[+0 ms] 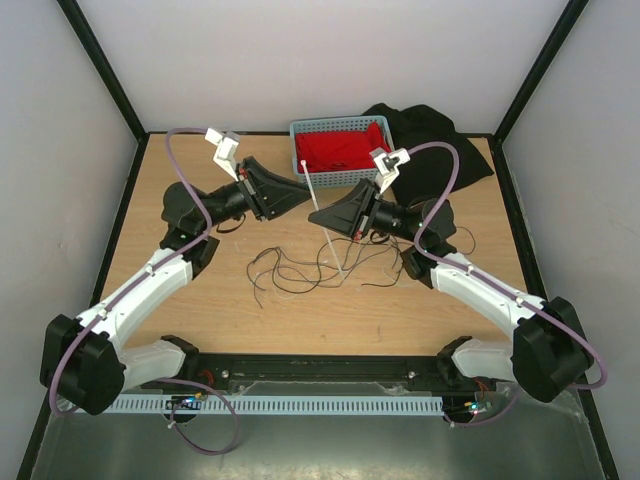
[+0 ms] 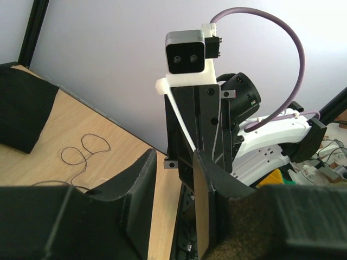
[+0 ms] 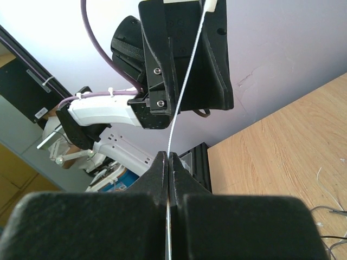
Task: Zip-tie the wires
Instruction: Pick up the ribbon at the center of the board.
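Observation:
The wires [image 1: 305,268] lie in a loose black and whitish tangle on the wooden table between the arms; one loop shows in the left wrist view [image 2: 84,153]. My right gripper [image 1: 318,215] is raised above them and shut on the zip tie [image 1: 310,185], a stiff white strip that stands steeply with its head up. In the right wrist view the zip tie [image 3: 187,81] rises from my closed right gripper [image 3: 168,160]. My left gripper [image 1: 303,196] faces it, open and empty, and its jaws stand apart in the left wrist view [image 2: 171,181], close to the zip tie [image 2: 179,116].
A blue basket [image 1: 298,140] holding a red cloth [image 1: 340,150] stands at the back centre. A black cloth [image 1: 440,140] lies at the back right, also seen in the left wrist view [image 2: 21,114]. Black frame posts edge the table.

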`<state>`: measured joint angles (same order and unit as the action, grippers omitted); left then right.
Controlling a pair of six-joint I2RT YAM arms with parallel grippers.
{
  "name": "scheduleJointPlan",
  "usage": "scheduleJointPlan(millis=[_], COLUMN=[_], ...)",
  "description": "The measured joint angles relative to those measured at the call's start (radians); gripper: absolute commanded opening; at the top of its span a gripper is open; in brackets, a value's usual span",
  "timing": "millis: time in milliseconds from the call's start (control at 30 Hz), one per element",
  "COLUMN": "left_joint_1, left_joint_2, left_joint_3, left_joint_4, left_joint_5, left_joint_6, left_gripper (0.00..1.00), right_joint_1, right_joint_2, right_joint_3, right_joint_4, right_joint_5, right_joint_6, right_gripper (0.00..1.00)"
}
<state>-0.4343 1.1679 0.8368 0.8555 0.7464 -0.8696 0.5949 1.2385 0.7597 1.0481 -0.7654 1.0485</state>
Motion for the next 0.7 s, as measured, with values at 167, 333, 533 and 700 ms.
scheduleJointPlan(millis=[167, 333, 533, 700], left_joint_1=[-0.005, -0.010, -0.012, -0.014], left_joint_2=[0.003, 0.005, 0.013, 0.014], left_joint_3=[0.000, 0.002, 0.019, 0.023], left_joint_4=[0.002, 0.006, 0.007, 0.008], left_joint_5=[-0.013, -0.018, -0.024, -0.026], left_joint_6=[0.016, 0.024, 0.028, 0.030], left_gripper=[0.31, 0.31, 0.32, 0.40], right_joint_1=[0.012, 0.020, 0.027, 0.027], right_joint_2=[0.000, 0.000, -0.003, -0.005], right_joint_3=[0.000, 0.000, 0.000, 0.000], right_joint_4=[-0.019, -0.073, -0.125, -0.143], right_joint_5=[0.025, 0.052, 0.075, 0.093], right_joint_6=[-0.039, -0.098, -0.148, -0.163], right_gripper=[0.00, 0.00, 0.00, 0.00])
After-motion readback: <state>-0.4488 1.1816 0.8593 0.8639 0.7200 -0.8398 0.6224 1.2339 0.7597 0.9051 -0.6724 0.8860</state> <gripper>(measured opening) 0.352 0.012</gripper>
